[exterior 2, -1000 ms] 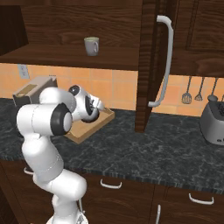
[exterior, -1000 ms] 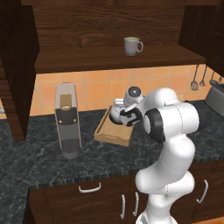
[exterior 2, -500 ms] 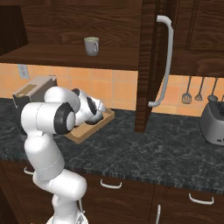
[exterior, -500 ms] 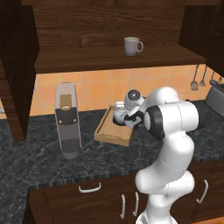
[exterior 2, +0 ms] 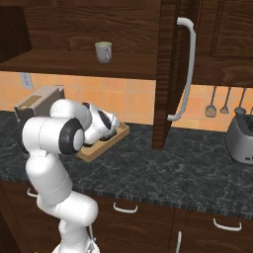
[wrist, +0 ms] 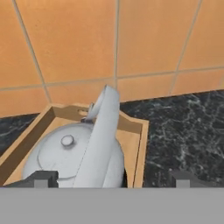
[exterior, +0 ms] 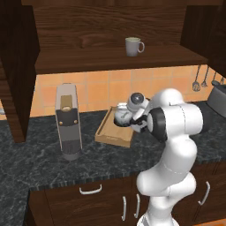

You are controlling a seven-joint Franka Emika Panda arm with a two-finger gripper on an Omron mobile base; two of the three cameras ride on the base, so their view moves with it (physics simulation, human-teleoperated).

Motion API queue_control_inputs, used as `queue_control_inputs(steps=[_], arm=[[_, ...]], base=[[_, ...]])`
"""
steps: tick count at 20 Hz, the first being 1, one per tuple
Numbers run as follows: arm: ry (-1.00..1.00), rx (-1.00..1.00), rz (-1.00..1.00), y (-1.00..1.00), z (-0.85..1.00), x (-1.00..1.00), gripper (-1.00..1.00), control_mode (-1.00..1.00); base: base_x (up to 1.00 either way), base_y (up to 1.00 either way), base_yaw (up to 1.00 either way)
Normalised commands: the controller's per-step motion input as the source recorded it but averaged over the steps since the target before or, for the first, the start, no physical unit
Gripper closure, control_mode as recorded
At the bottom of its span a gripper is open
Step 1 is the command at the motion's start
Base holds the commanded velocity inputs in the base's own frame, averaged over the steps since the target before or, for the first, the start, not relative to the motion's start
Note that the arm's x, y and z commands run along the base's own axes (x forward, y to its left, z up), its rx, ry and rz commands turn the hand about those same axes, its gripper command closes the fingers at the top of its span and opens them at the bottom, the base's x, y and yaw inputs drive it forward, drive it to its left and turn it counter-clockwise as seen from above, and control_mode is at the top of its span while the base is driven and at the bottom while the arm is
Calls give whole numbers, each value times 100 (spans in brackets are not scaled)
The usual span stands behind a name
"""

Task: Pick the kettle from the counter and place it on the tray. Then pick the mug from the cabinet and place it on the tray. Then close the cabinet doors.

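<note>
One kettle (wrist: 72, 157) upright in tray (wrist: 139, 144) | handle arch runs toward tiled wall | gripper (wrist: 111, 178) spread open, straddling kettle

A kitchen: stone counter (exterior 2: 163, 173), orange tiled wall (wrist: 131, 39), toaster (exterior 2: 240, 138), hanging utensils (exterior 2: 225, 104).

From both base views the kettle (wrist: 74, 157) is partly hidden behind the arm, and the tray (exterior: 104, 132) is partly covered by it. In the hand view the kettle's base is cut off below, so contact with the tray floor cannot be judged.
</note>
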Motion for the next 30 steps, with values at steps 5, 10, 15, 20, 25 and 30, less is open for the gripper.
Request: queue_control_inputs(steps=[5, 10, 15, 20, 25, 30], arm=[[0, 0, 0, 12, 46, -31, -100, -100], [0, 0, 0, 15, 69, -30, -100, -100], [11, 0, 0, 3, 75, -38, -100, -100], [14, 0, 1, 0, 57, -62, -100, -100], [3, 0, 11, 0, 69, -58, -100, -100], [-2, 0, 17, -1, 77, -44, -100, -100]], base=[[0, 0, 0], [0, 0, 0], [0, 0, 0], [0, 0, 0], [0, 0, 0], [0, 0, 0]])
